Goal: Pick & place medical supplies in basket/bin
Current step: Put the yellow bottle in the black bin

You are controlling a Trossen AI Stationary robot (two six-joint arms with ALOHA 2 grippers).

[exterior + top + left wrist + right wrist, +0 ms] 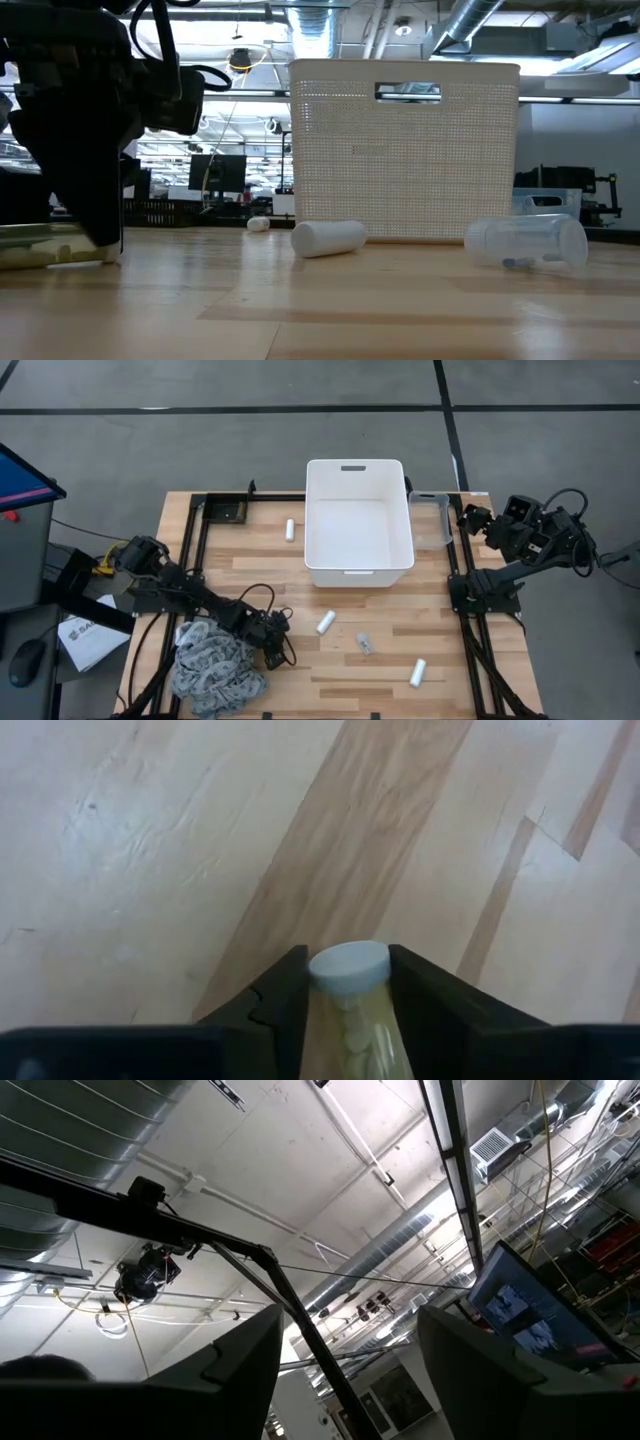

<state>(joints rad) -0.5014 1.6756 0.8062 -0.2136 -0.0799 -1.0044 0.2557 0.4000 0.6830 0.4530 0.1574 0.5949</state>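
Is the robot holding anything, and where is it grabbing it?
The left gripper has its fingers around a small clear bottle with a pale cap, right at the cap. The right gripper holds nothing.

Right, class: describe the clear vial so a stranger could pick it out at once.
In the high view, find the big white tub. Just below it three small things lie in a diagonal row across the wood; the vial is the middle one. Its neighbours are solid white rolls; it alone is see-through.
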